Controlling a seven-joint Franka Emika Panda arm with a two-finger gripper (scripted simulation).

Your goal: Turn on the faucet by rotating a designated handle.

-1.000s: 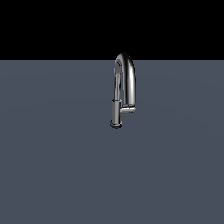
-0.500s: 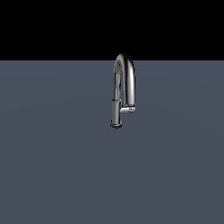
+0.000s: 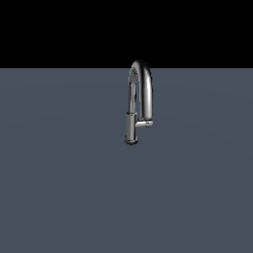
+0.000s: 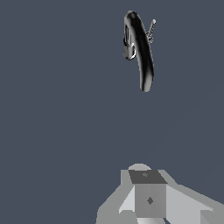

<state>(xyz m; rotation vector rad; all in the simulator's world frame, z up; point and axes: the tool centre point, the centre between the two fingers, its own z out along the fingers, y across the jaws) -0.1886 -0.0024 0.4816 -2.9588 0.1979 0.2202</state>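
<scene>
On the flat grey-blue floor (image 3: 64, 197) stands the faucet (image 3: 146, 89), a little toward the exterior view's right of the middle and near the line where the floor meets the black background (image 3: 59, 29); its shiny spout rises, bends over in a tall arch and comes down again on the exterior view's right side as the thicker leg of the arch, its end free; at the left it rises from a darker cylinder (image 3: 131, 127) with a flared rim at the bottom, which stands upright on the floor. From that dark cylinder the handle (image 3: 145, 123) sticks out sideways, short and bright; its free end points to the right, away from the cylinder, and lies just under the thicker leg's end, and I cannot tell if the two touch. No part of the arm shows in the exterior view.

Seen from the wrist camera, the faucet (image 4: 141, 48) appears from above as a dark curved band, and a thin pale pin (image 4: 151, 29) stands out at one side of it; the gripper (image 4: 146, 197) is only partly in this picture, as grey blocks at the edge, well apart from the faucet; the fingertips are not visible, so I cannot tell if the fingers are spread or pressed together; nothing is seen between them.
</scene>
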